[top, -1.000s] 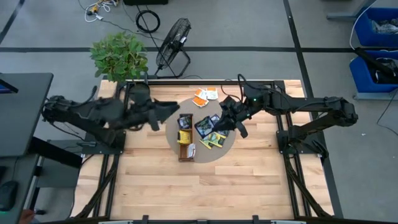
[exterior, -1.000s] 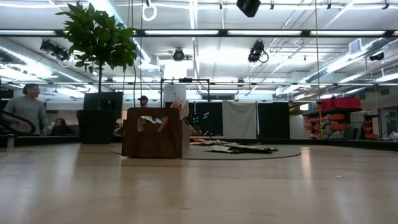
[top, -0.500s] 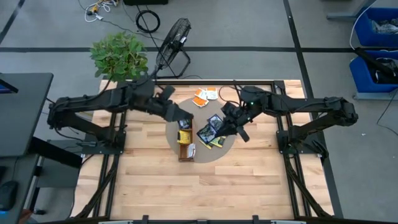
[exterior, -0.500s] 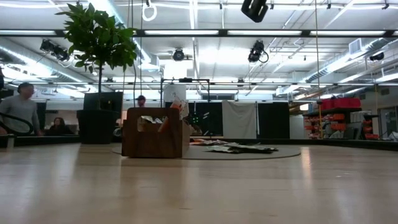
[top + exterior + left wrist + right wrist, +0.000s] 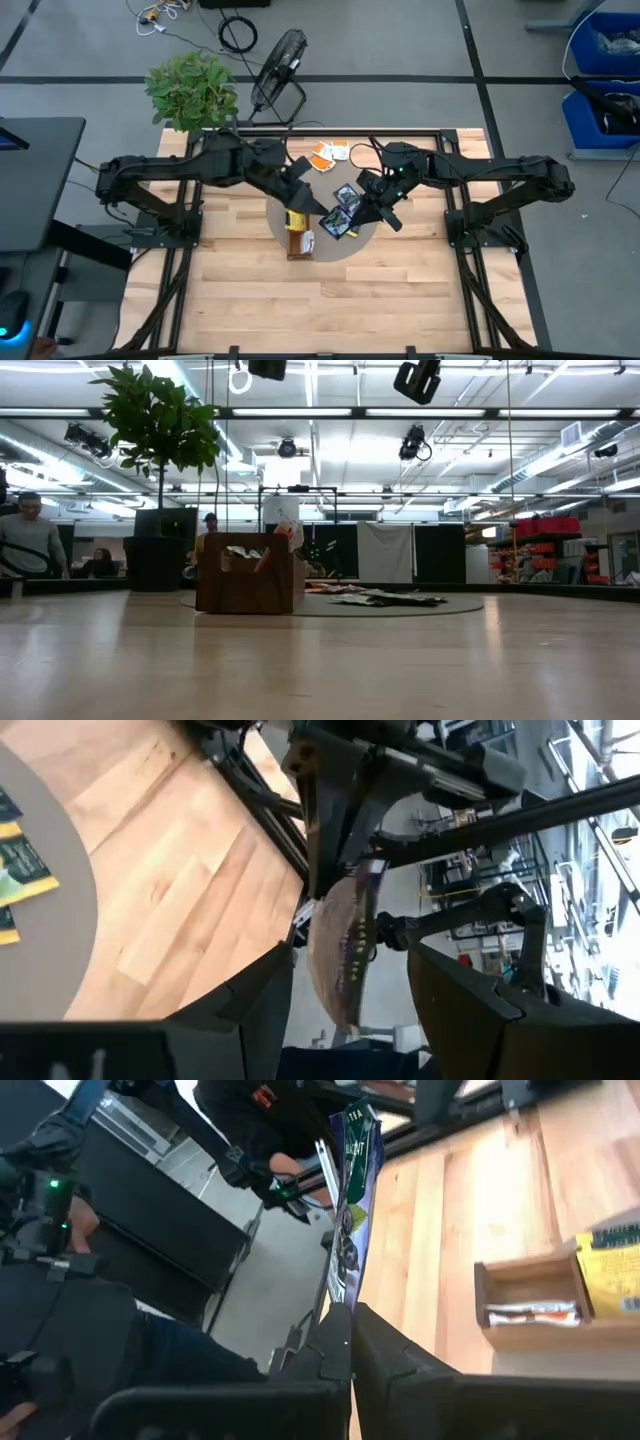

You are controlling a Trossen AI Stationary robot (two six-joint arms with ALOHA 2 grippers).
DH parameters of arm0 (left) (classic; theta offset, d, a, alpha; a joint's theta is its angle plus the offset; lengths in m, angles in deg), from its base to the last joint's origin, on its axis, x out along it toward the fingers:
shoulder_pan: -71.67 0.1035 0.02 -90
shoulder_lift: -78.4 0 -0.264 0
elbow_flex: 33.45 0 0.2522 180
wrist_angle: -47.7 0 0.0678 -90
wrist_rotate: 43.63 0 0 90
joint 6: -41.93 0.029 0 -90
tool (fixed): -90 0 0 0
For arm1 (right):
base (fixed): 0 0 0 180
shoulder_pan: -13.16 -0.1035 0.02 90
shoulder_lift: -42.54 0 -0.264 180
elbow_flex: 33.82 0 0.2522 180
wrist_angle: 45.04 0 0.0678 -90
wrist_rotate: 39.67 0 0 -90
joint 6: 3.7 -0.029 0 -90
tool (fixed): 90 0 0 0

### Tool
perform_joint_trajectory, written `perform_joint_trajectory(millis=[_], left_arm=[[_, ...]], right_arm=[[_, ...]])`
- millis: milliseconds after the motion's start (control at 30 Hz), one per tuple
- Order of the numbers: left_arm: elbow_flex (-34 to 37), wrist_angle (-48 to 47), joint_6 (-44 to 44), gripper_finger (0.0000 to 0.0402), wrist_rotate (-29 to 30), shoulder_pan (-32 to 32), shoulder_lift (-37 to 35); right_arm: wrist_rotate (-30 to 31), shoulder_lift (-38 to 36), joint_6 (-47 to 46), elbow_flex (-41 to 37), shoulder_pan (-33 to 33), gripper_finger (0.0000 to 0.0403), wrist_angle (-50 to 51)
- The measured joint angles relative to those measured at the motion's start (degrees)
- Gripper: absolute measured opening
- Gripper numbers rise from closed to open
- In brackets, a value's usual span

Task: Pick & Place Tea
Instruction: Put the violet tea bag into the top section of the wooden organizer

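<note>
A dark blue tea sachet [image 5: 350, 1210] hangs in the air over the round grey mat [image 5: 372, 232], with my right gripper [image 5: 346, 1312] shut on it. My left gripper [image 5: 350, 948] is open. One of its fingers stands on each side of that sachet [image 5: 338, 955], which shows edge-on there, and neither touches it. In the high view the two grippers meet above the mat, left [image 5: 318, 204] and right [image 5: 350, 205]. More sachets lie flat on the mat: orange-and-white ones [image 5: 326, 153] at the far side, dark and yellow-green ones [image 5: 336, 226] in the middle. My right gripper pinches the dark blue sachet by one edge [image 5: 344, 1295] between its two shut fingers. The sachet sticks out beyond the fingertips edge-on, lifted clear of the mat and the table.
A narrow brown wooden tray [image 5: 297, 247] lies on the mat's left part with a yellow sachet [image 5: 296, 220] and a white one inside. A potted plant [image 5: 192, 90] stands at the far left corner, with a floor fan [image 5: 277, 68] beyond the table. People move in the room behind.
My left gripper has swung from the table's left side toward the centre and come down, turning as it went. It now reaches over the tray, with its fingers around the sachet that my right gripper holds.
</note>
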Motion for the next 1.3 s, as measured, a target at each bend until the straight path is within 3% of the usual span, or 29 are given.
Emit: perform_joint_trajectory(millis=[900,1067,1300], left_arm=[[0.0,-0.4,5.1,0.0200,1.4,-0.9,3.4],[0.0,-0.4,6.5,0.0160,2.2,-0.8,3.4],[0.0,1.9,9.9,0.0068,2.4,-0.9,3.4]], right_arm=[[0.5,0.0,-1.3,0.0,0.0,0.0000,0.7],[0.5,0.0,-1.6,0.0,0.0,0.0000,1.0],[0.3,0.0,-1.8,0.0,0.0,0.0000,1.1]])
